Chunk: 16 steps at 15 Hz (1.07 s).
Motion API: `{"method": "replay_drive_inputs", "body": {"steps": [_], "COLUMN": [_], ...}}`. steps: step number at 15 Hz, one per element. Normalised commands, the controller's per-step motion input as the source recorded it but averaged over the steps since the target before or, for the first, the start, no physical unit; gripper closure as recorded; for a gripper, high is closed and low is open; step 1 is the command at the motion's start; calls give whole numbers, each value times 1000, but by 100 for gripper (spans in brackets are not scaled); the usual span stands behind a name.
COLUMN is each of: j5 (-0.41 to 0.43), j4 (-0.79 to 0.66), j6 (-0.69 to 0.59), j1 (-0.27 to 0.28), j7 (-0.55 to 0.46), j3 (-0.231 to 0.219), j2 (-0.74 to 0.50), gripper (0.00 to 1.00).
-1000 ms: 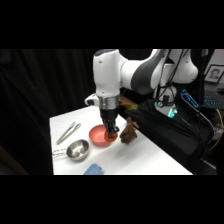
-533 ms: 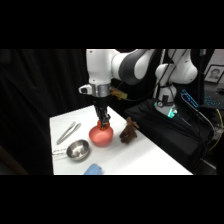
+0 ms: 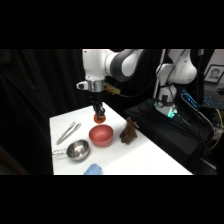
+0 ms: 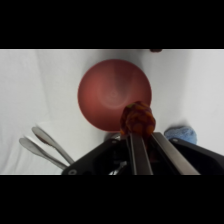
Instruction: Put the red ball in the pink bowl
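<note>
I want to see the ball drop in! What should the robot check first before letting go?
1. Red ball held in the gripper: ok.
2. Pink bowl has nothing in it: ok.
3. Ball right over the bowl: cannot tell; in the wrist view it sits at the bowl's rim.
4. Metal bowl, tongs and brown figure clear of the pink bowl: ok.
5. Ball above the rim: ok.

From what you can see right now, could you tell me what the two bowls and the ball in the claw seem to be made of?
The pink bowl looks like matte plastic or ceramic, with an even, dull surface. The silver bowl seems polished metal, with bright reflections inside. The red ball, held in the claw, looks lumpy and soft, perhaps foam or rubber; that is uncertain.
</note>
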Motion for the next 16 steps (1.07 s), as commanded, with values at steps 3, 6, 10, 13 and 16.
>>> {"method": "replay_drive_inputs", "body": {"steps": [3, 6, 10, 13, 16], "j5": [95, 116, 157, 151, 126], "j4": [5, 39, 71, 86, 90], "j6": [-21, 124, 187, 185, 158], "j1": [-53, -65, -73, -53, -42], "j7": [-219, -233, -233, -202, -175], "j3": [-17, -25, -12, 17, 39], "j2": [-15, 88, 163, 173, 157], "gripper": [98, 98, 98, 98, 98]}}
